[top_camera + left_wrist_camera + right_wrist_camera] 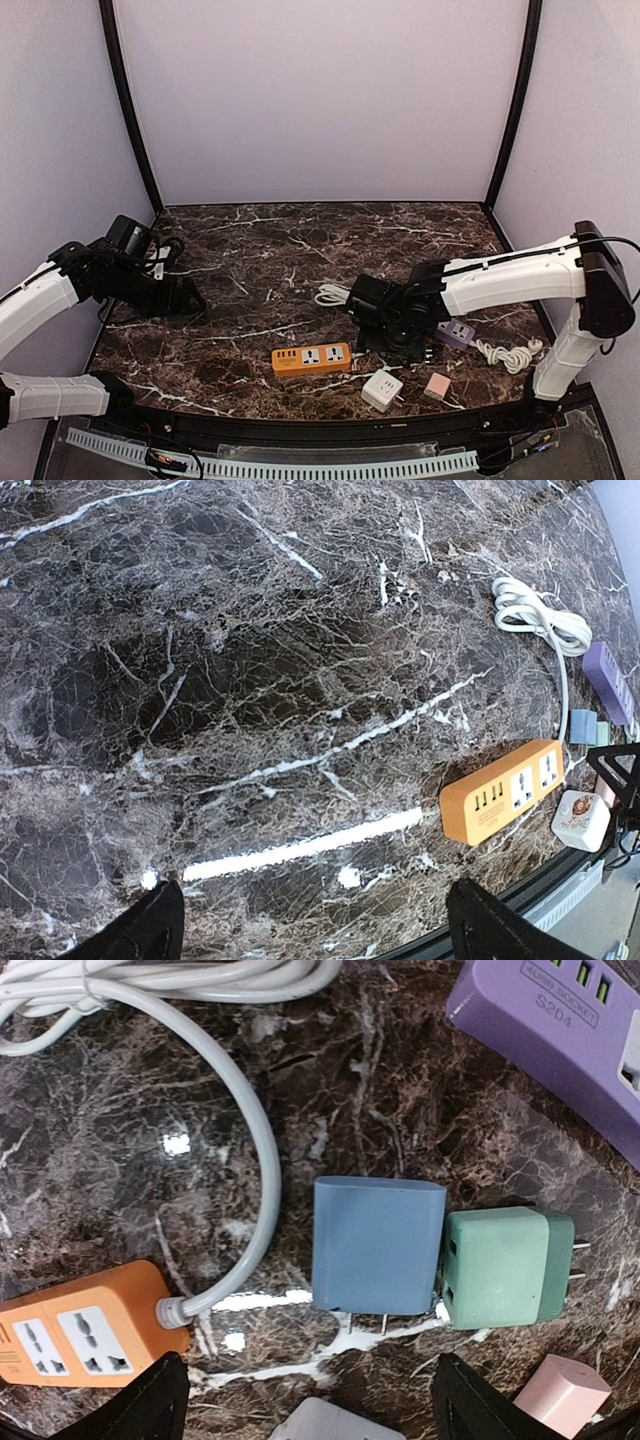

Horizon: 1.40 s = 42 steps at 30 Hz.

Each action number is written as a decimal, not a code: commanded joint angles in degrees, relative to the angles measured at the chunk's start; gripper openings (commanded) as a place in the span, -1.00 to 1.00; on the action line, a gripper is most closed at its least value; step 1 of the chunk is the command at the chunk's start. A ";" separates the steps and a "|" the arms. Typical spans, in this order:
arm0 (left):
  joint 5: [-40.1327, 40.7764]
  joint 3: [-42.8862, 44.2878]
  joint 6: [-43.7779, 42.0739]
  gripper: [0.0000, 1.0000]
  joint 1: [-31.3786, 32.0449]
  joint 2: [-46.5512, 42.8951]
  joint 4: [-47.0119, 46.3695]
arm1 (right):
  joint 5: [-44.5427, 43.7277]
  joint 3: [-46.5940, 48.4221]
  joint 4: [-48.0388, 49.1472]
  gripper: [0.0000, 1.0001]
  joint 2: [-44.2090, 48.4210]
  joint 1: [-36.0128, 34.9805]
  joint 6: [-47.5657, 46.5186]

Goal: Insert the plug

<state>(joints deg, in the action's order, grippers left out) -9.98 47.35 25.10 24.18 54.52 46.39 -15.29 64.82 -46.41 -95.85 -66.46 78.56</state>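
An orange power strip lies near the table's front edge; it also shows in the left wrist view and the right wrist view. A blue plug adapter lies flat with its two prongs pointing toward the camera, touching a green adapter on its right. My right gripper hovers over them, open and empty, its fingertips just short of the blue plug. My left gripper is open and empty over bare marble at the far left.
A purple power strip lies right of the plugs. A white adapter and a pink adapter sit near the front edge. The orange strip's white cable is coiled behind it; another white cable lies at right.
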 commanded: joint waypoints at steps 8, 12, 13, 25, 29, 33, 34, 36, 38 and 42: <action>0.48 0.67 0.13 0.84 0.33 -0.64 1.49 | -0.97 -7.97 6.70 0.45 1.75 0.55 0.79; 0.42 0.72 0.12 0.83 0.34 -0.38 1.62 | -2.13 -9.99 8.86 0.40 1.64 0.77 0.48; 0.41 0.72 0.12 0.83 0.34 -0.31 1.60 | -2.53 -10.51 10.12 0.38 1.78 0.79 0.28; 0.42 0.64 0.11 0.82 0.42 0.37 1.49 | -3.58 -12.78 15.97 0.30 0.91 2.15 -0.90; 0.42 0.64 0.05 0.82 0.51 0.41 1.43 | -3.67 -14.10 17.27 0.17 1.06 2.94 -0.65; 0.46 0.64 0.03 0.82 0.51 0.41 1.49 | -4.04 -14.99 17.93 0.07 0.73 3.14 -0.50; 0.55 0.64 0.03 0.82 0.53 0.34 1.46 | -3.91 -15.25 18.28 0.07 0.64 3.17 -0.52; 0.49 0.64 0.03 0.82 0.52 0.32 1.44 | -3.72 -15.50 19.20 0.04 0.23 3.23 -0.88; 0.42 0.64 0.03 0.82 0.56 0.32 1.45 | -3.68 -15.31 19.47 0.00 -0.38 3.26 -1.30; 0.44 0.62 0.03 0.82 0.60 0.32 1.44 | -3.72 -14.92 17.93 -0.12 -1.33 3.27 -0.60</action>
<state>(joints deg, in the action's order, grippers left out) -9.80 47.35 25.12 24.40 54.85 46.41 -19.40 50.98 -28.32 -94.94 -63.68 77.23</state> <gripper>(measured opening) 0.910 0.463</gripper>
